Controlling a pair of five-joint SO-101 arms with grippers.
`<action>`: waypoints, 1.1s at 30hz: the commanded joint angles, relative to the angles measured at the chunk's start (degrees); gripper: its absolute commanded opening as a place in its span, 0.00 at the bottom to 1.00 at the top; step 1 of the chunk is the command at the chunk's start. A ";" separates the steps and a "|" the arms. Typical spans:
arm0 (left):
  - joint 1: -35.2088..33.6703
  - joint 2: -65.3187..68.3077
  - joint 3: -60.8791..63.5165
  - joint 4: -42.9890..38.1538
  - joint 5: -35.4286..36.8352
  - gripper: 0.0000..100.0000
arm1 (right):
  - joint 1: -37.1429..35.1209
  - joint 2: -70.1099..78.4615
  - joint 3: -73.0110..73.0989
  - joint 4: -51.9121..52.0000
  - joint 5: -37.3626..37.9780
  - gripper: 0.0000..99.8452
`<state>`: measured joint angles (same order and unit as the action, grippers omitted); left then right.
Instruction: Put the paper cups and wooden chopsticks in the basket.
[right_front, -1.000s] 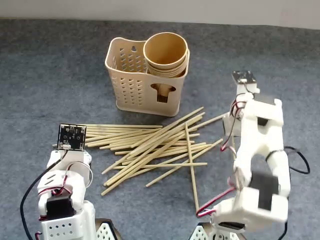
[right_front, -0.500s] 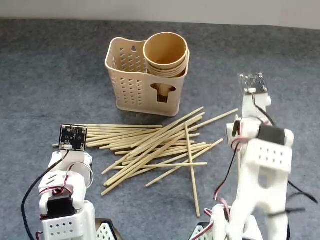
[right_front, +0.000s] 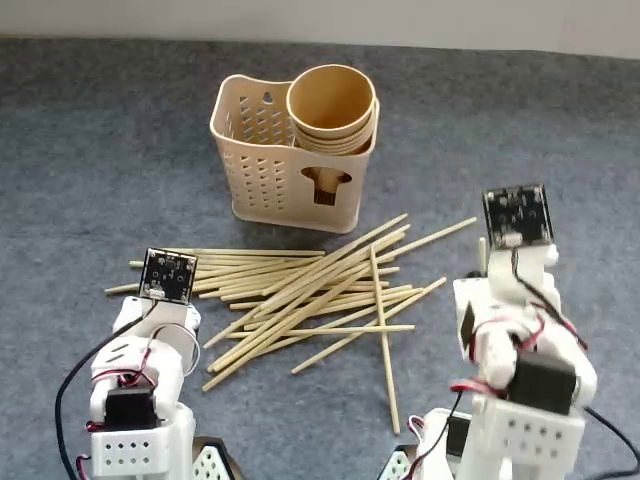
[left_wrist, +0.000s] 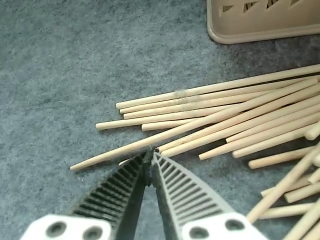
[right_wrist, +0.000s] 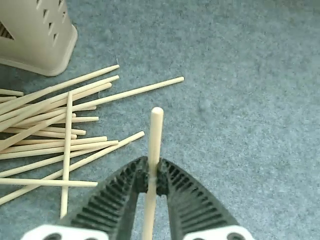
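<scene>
right gripper (right_wrist: 152, 166): jaws clamped on one chopstick (right_wrist: 156, 130), its end poking past the tips | loose chopsticks (right_wrist: 50, 131): piled flat on grey surface (right_wrist: 240, 75), near basket (right_wrist: 37, 37) base | held stick clear of pile

Matt wooden chopsticks (right_front: 310, 290), perforated plastic basket (right_front: 270, 160)

high: fixed, looks down over table (right_front: 100, 150) | wrists: close, angled down | shared: chopsticks (right_front: 300, 285), probably basket (right_front: 265, 190) base

I'm seeing paper cups (right_front: 331, 100) sitting inside the basket (right_front: 265, 180), at its right. Chopsticks (right_front: 300, 290) are lying on the bench (right_front: 100, 150) before it.
</scene>
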<state>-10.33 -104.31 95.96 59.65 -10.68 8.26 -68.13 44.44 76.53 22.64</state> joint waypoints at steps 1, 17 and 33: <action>1.71 -0.57 1.10 -1.23 -0.35 0.00 | -0.66 -6.02 -0.92 1.54 -0.53 0.01; -3.82 -0.57 1.19 15.91 -0.09 0.00 | -0.75 -12.18 -12.53 1.45 -8.88 0.01; -12.09 -0.57 1.10 16.70 1.67 0.00 | -9.27 -12.18 -24.04 1.01 -15.74 0.01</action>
<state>-28.00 -104.31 95.96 76.00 -10.24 3.43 -80.00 25.10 77.76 8.13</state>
